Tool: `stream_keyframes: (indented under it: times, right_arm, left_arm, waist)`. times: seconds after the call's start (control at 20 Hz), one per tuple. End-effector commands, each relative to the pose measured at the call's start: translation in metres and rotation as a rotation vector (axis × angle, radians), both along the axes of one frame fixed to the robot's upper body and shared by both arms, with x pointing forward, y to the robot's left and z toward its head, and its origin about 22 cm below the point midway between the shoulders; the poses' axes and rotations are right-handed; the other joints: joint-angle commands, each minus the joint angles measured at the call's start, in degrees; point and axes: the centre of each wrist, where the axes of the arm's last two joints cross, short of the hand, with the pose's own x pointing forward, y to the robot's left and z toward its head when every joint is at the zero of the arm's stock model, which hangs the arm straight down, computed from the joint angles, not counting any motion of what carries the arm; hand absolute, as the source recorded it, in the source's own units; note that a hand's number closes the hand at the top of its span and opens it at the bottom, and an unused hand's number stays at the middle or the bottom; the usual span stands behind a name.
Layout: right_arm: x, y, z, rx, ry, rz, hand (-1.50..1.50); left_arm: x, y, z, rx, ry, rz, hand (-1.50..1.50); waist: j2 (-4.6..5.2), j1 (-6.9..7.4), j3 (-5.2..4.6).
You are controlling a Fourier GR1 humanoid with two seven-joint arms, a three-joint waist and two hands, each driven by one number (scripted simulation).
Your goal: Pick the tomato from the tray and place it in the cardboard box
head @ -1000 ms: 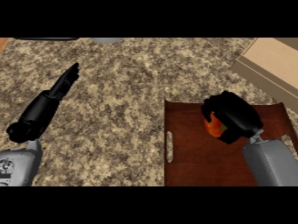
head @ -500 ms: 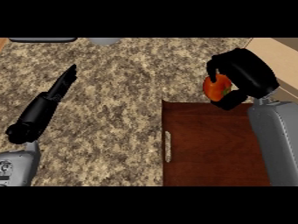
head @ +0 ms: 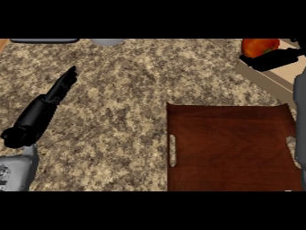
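Now tomato [head: 259,46] sits in right hand [head: 282,57], fingers curled round it, above near wall of cardboard box [head: 269,77]. Box lies beyond tray [head: 229,148]; box interior just past tomato. Left hand [head: 62,84] well left of tray, fingers straight, resting.

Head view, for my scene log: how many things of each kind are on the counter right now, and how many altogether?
Tomato: 1, held by the right robot hand
Tray: 1
Cardboard box: 1
Dark-rimmed object at the far edge: 1
Grey round object at the far edge: 1
Total: 5
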Motion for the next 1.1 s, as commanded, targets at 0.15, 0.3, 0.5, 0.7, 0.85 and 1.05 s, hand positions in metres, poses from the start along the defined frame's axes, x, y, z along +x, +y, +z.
stream_keyframes:
  times: [0.15, 0.3, 0.5, 0.7, 0.85, 1.05]
  right_arm:
    - [0.019, -0.075, 0.039, 0.127, -0.026, -0.198, 1.5]
    - [0.028, -0.106, 0.042, 0.136, -0.007, -0.261, 1.5]
    - [0.031, -0.134, 0.028, -0.043, 0.081, -0.289, 1.5]
    - [0.028, -0.16, 0.013, -0.067, 0.312, -0.31, 1.5]
    - [0.019, -0.184, 0.001, -0.087, 0.416, -0.31, 1.5]
    - [0.01, -0.204, 0.001, -0.1, 0.516, -0.267, 1.5]
  left_arm:
    - [-0.004, -0.003, 0.005, -0.004, 0.001, -0.007, 0.0]
    - [0.002, -0.008, 0.005, 0.01, -0.022, -0.016, 0.0]
    - [0.0, -0.016, 0.007, 0.001, -0.017, -0.021, 0.0]
    - [0.007, -0.019, 0.015, 0.001, -0.021, -0.039, 0.0]
    - [0.002, -0.018, 0.002, -0.005, -0.02, -0.051, 0.0]
    - [0.011, -0.02, 0.009, -0.007, -0.044, -0.051, 0.0]
  waist:
    - [0.25, 0.69, 0.03]
    - [0.6, 1.24, 0.04]
    - [0.76, 1.76, 0.07]
    - [1.21, 2.37, 0.09]
    - [1.54, 2.99, 0.13]
    - [1.62, 2.97, 0.17]
